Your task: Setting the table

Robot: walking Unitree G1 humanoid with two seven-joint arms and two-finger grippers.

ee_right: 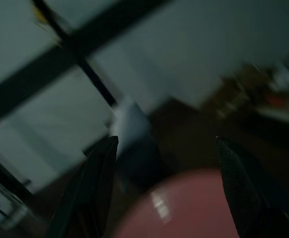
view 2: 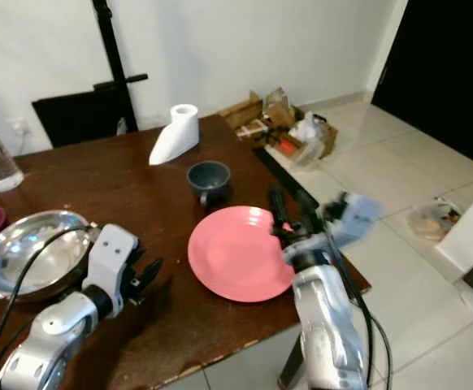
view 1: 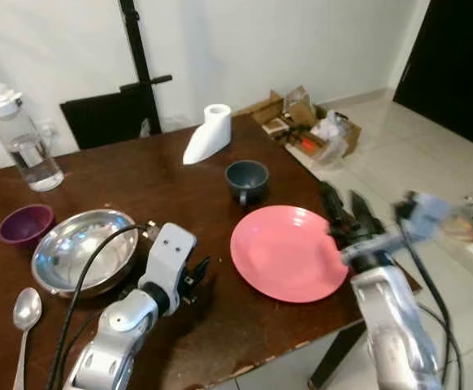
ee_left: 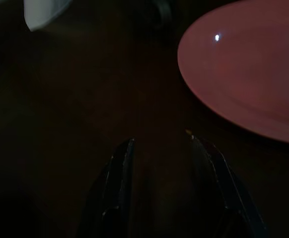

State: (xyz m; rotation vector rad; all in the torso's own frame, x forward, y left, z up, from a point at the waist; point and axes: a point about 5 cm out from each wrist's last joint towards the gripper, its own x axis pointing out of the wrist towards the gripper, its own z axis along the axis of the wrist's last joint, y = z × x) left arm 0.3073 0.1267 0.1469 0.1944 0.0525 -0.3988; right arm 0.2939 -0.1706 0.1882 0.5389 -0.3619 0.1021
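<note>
A pink plate point(view 1: 289, 253) lies near the right front edge of the dark wooden table point(view 1: 163, 191). Behind it stands a dark blue cup point(view 1: 247, 180). A steel bowl point(view 1: 82, 248), a small purple bowl point(view 1: 25, 223) and a spoon point(view 1: 25, 313) sit on the left. My right gripper point(view 1: 344, 208) hovers over the plate's right rim, open and blurred, holding nothing; between its fingers point(ee_right: 100, 183) the plate point(ee_right: 184, 203) shows. My left gripper point(view 1: 197, 276) hovers above the table between bowl and plate, open and empty point(ee_left: 160, 140).
A water bottle point(view 1: 19, 138) stands at the back left, a white paper roll point(view 1: 208, 134) at the back middle. Behind the table are a black chair point(view 1: 106, 114) and a black stand point(view 1: 139, 57). Boxes and bags point(view 1: 310, 126) clutter the tiled floor to the right.
</note>
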